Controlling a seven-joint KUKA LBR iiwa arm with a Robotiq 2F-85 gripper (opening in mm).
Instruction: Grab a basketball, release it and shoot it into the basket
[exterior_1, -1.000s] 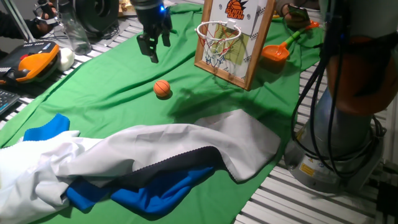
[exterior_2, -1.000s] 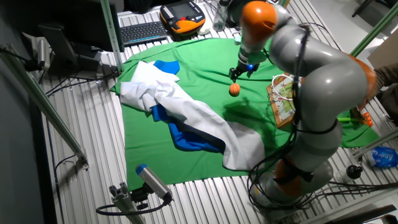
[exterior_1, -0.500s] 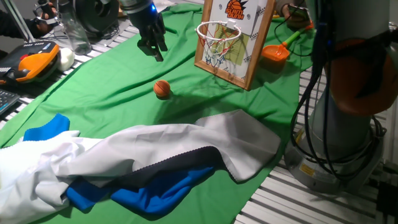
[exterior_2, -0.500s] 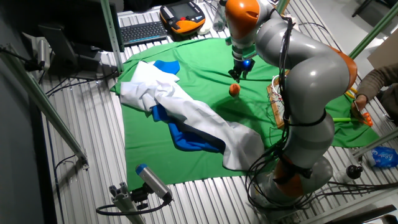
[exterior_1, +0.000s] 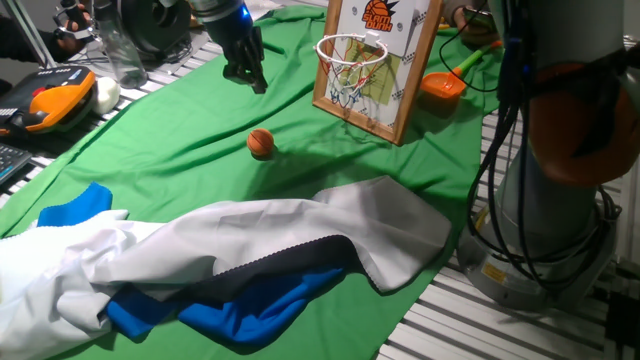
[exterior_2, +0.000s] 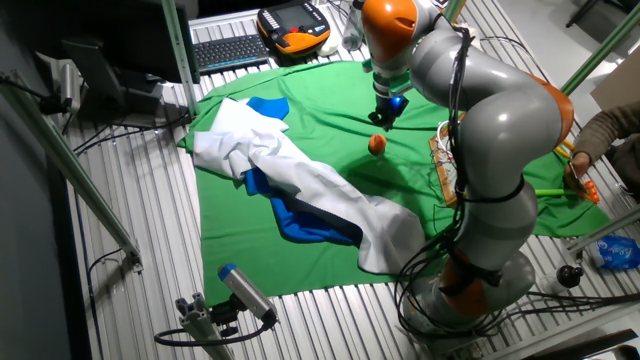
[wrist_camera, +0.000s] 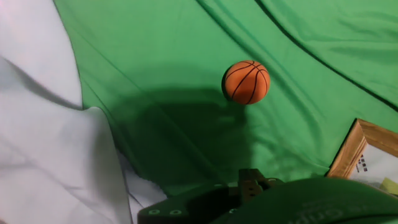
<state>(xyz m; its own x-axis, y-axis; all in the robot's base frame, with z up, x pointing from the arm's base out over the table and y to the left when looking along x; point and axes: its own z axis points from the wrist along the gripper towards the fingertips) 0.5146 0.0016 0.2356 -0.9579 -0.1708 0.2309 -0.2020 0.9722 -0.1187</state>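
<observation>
**Inspector:** One ball (exterior_1: 261, 142) lies loose on the green cloth (exterior_1: 180, 130), short of the hoop (exterior_1: 350, 50) and well apart from your gripper (exterior_1: 244, 72), which hangs above the cloth holding nothing. Its fingers are nearly closed.

**Operator:** How should I take it?

**Inspector:** You should come down straight over the ball's middle; it is round, smooth-looking and likely to roll on wrinkled fabric. The hoop's net is soft and its backboard (exterior_1: 385, 40) is wood-framed and stiff.

Orange ball, green cloth!
My view: orange basketball (wrist_camera: 246, 81) with dark seams on the green cloth (wrist_camera: 155, 56); white fabric (wrist_camera: 43, 149) beside.
</observation>
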